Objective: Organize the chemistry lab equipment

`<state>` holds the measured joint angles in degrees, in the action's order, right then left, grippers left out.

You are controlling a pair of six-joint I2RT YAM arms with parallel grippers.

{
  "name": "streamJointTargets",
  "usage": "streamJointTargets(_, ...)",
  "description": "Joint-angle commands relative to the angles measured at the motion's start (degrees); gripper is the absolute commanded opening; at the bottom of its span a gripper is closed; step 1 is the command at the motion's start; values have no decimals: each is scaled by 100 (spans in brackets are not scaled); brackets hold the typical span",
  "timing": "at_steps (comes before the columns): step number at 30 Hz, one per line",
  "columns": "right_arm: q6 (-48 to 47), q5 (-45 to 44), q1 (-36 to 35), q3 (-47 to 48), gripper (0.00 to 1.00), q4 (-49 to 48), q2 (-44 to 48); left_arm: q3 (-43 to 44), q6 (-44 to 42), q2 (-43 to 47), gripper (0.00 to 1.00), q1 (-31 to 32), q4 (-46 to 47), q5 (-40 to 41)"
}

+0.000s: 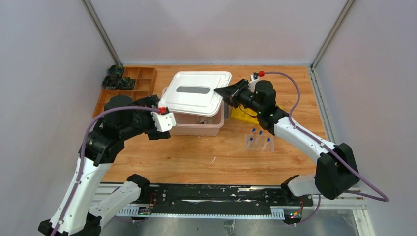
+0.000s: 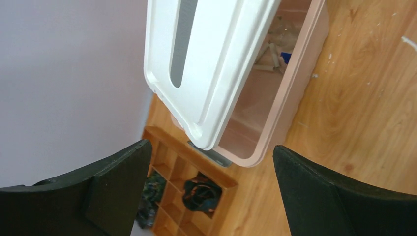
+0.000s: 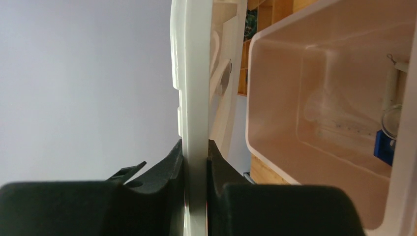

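Observation:
A pale pink bin (image 1: 216,129) stands mid-table. Its white lid (image 1: 194,93) is lifted and tilted above it. My right gripper (image 1: 227,92) is shut on the lid's right edge (image 3: 195,98). Inside the bin (image 3: 295,88) lie clear glassware and a blue cap (image 3: 383,147); they also show in the left wrist view (image 2: 275,49). A clear vial tray (image 1: 259,142) with blue-capped vials stands right of the bin. The yellow rack (image 1: 239,115) is partly hidden behind my right arm. My left gripper (image 1: 164,120) is open and empty at the bin's left end.
A brown wooden compartment tray (image 1: 129,84) with dark parts sits at the back left, close to the bin; it also shows in the left wrist view (image 2: 196,191). Grey walls close in the left, right and back.

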<state>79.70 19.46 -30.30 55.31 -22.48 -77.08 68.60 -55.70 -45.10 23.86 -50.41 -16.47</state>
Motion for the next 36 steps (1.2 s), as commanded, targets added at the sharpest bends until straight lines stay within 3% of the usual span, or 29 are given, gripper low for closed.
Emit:
streamJointTargets(1,-6,291,71,-193,0,-674,-69,382,1281,-408,100,-202,-362,-243)
streamJointTargets(12,194,497,77,-710,1,-1149,-486,725,2079,-1666,92,-1721,-93,-576)
streamJointTargets(21,91,743,121,-917,6,-1178,-694,131,2128,-1878,87,-1839,948,120)
streamJointTargets(27,-346,884,212,-766,17,-384,-797,-192,2286,-2066,82,-1935,1635,122)
streamJointTargets(36,-950,956,227,-348,36,714,-1022,-182,2489,-2780,77,-2001,1861,21)
